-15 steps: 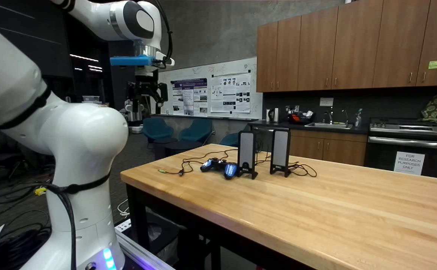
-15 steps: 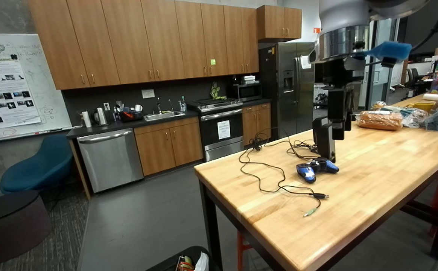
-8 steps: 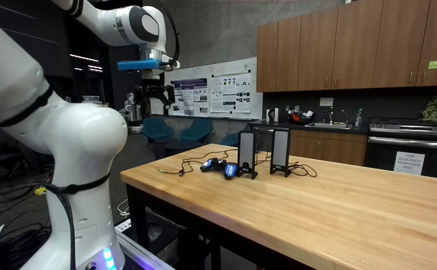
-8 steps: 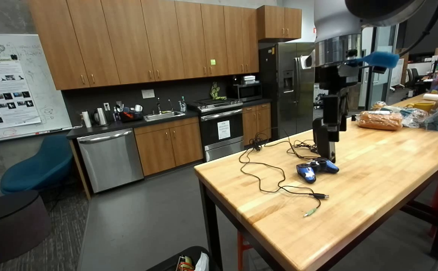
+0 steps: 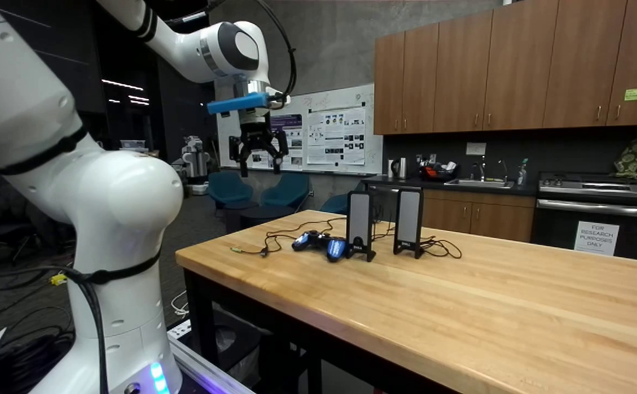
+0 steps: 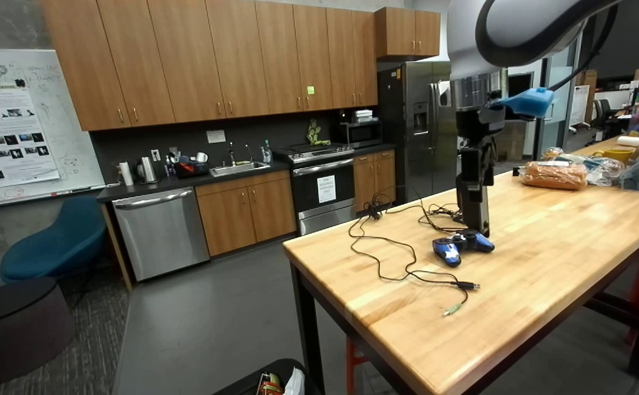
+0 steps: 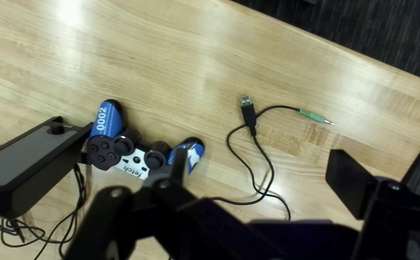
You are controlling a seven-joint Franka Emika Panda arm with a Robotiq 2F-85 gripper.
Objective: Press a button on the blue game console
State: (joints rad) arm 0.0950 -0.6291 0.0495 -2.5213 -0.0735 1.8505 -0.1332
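Hovering, jaws spread; "0002" on blue controller (image 7: 136,159) legible only in wrist view.

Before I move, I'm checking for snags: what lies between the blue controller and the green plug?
The black USB plug and a stretch of dark cable; the wrist view shows both.

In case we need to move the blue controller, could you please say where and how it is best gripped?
I'd probably take the blue controller by its white-patterned handle, coming from above with the fingers across its width: the controller lies flat, this handle juts out slim, while the 0002 handle sits close beside a speaker.
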